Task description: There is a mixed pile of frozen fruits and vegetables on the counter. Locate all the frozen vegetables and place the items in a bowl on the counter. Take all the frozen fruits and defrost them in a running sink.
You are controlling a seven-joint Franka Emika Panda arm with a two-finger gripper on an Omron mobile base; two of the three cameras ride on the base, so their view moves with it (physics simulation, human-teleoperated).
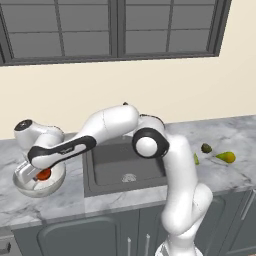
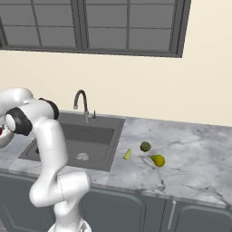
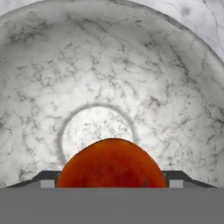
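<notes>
Red tomato (image 3: pixel 112 162) sits between the claw (image 3: pixel 112 183) tips, over the middle of the marbled bowl (image 3: pixel 175 87), which stands on the bench (image 1: pixel 65 200) left of the sink (image 1: pixel 120 167). The claw stands wide; whether its pads are pressing the tomato or have just let go, I cannot tell.

Step in hand, as I judge it: dropping the first vegetable into the bowl. To do it well, open fully while low over the flat centre of the bowl, so the round fruit does not bounce or roll up the wall, then lift straight up clear of the rim before swinging right.

Orientation: the tomato is near-round, no clear long axis; a small dark mark at its lower right edge in the hand view may be the stem end.

Remaining on the bench right of the sink: pale wedge (image 2: pixel 128 154) nearest the basin, dark green ball (image 2: pixel 145 146), pear (image 2: pixel 158 160) with long axis roughly along the bench.
</notes>
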